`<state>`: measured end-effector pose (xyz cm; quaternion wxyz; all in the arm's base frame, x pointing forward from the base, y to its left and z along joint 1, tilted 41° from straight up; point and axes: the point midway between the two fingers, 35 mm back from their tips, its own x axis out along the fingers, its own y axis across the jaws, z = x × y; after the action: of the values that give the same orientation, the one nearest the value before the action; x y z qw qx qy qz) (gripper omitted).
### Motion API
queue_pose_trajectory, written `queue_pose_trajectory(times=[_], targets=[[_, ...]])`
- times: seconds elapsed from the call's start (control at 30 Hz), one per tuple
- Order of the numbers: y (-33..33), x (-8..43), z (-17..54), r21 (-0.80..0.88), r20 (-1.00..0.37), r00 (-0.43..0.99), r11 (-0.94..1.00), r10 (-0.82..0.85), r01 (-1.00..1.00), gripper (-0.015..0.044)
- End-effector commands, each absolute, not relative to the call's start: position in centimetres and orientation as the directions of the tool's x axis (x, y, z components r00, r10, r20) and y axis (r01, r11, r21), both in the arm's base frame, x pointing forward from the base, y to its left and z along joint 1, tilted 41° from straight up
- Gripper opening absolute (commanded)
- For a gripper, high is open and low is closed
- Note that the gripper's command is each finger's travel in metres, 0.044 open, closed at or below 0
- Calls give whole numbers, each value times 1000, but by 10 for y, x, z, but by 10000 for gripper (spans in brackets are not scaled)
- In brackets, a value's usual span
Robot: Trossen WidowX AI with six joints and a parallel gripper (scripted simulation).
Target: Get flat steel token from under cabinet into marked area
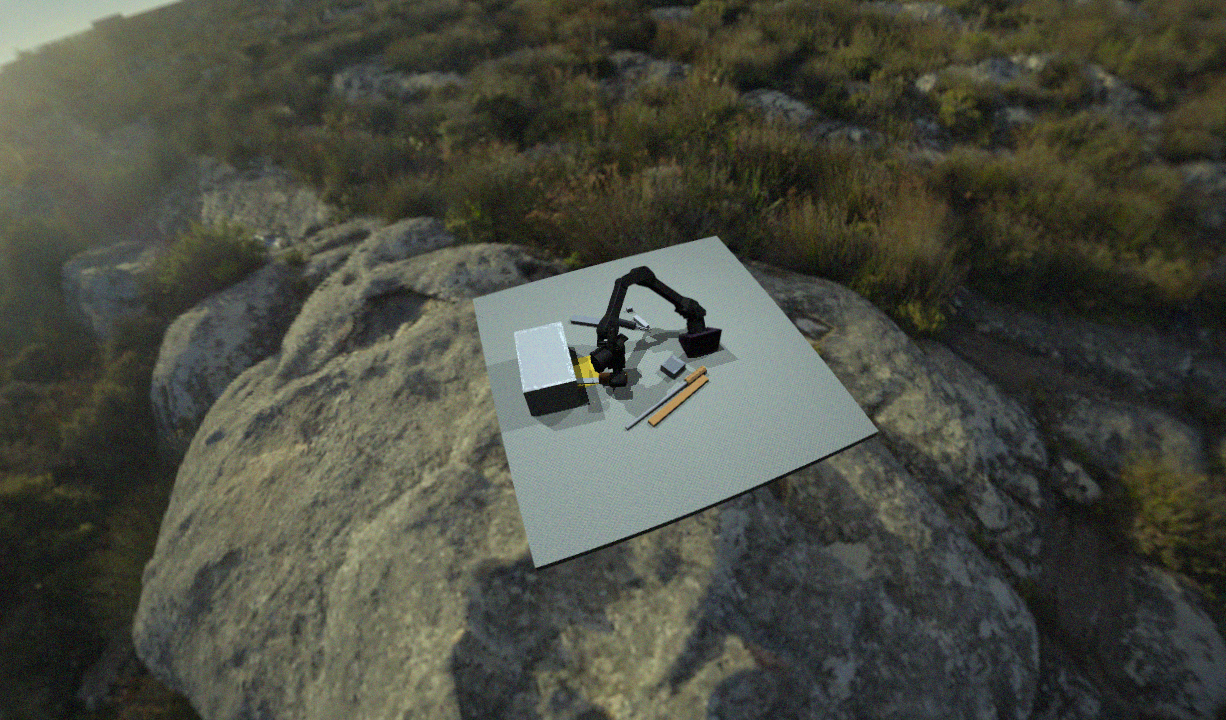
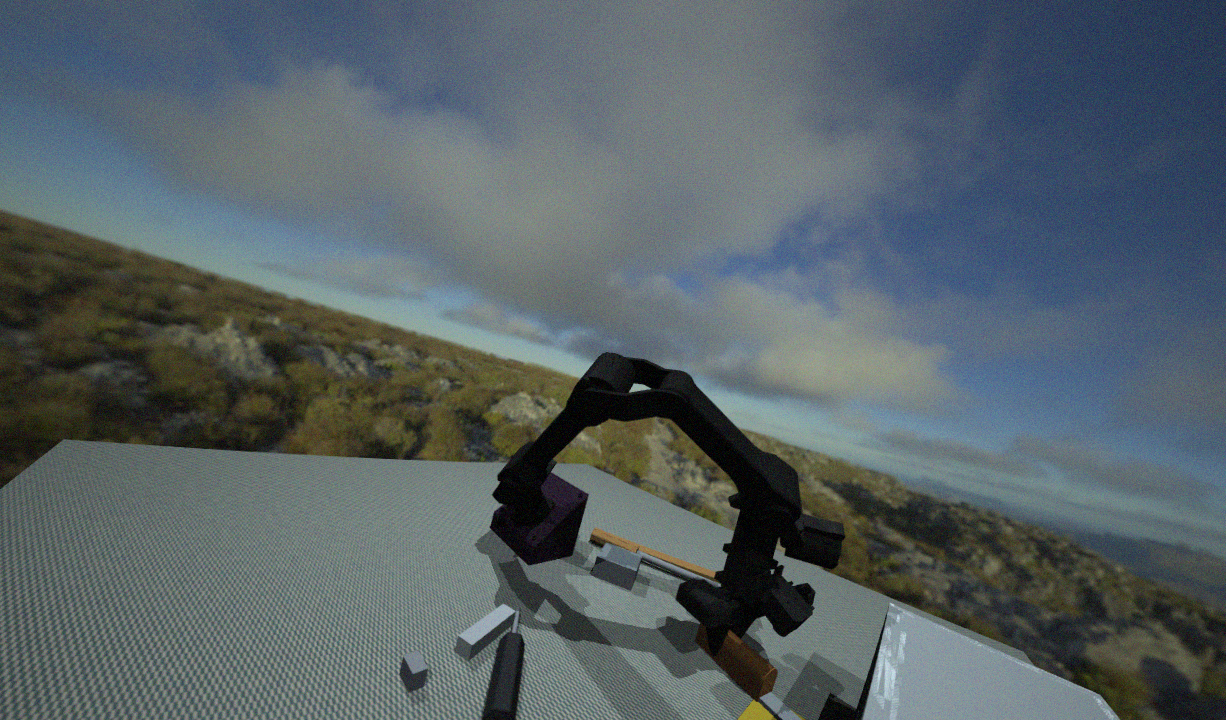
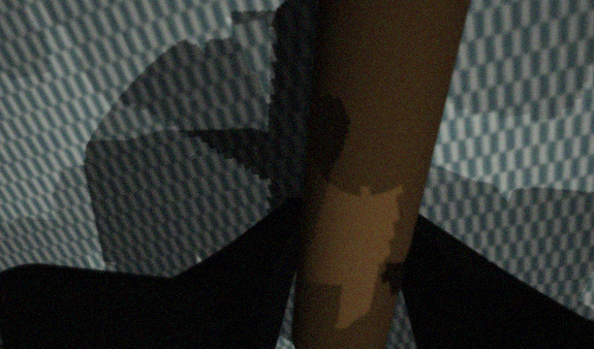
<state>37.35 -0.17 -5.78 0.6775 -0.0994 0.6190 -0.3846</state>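
Observation:
My gripper (image 1: 611, 379) (image 2: 721, 632) (image 3: 348, 215) is shut on the brown handle (image 2: 744, 666) (image 3: 384, 121) of a flat-bladed tool, low over the table in front of the cabinet. The tool's pale blade (image 1: 587, 382) (image 2: 777, 706) points toward the cabinet (image 1: 543, 356) (image 2: 975, 676) and passes by the yellow marked area (image 1: 587, 368) (image 2: 755, 712). Whether its tip is under the cabinet is hidden. The wrist view shows the handle between the black fingers, not the blade. I cannot make out the steel token in any view.
A wooden strip (image 1: 680, 400) and a thin rod (image 1: 651, 410) with an orange handle lie near a grey block (image 1: 672, 366) (image 2: 615, 566). A black-handled tool (image 2: 505, 676), a pale bar (image 2: 485, 632) and a small cube (image 2: 413, 669) lie on the other side of the arm.

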Motion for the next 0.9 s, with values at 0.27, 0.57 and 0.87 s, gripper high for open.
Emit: queue_pose_trajectory(times=[0.27,0.57,0.87], targets=[[-7,388,-54,-608,-764,-60,686,-642,400,0],[-10,396,-52,-608,-764,-60,686,-642,400,0],[-12,404,-50,-608,-764,-59,686,-643,400,0]])
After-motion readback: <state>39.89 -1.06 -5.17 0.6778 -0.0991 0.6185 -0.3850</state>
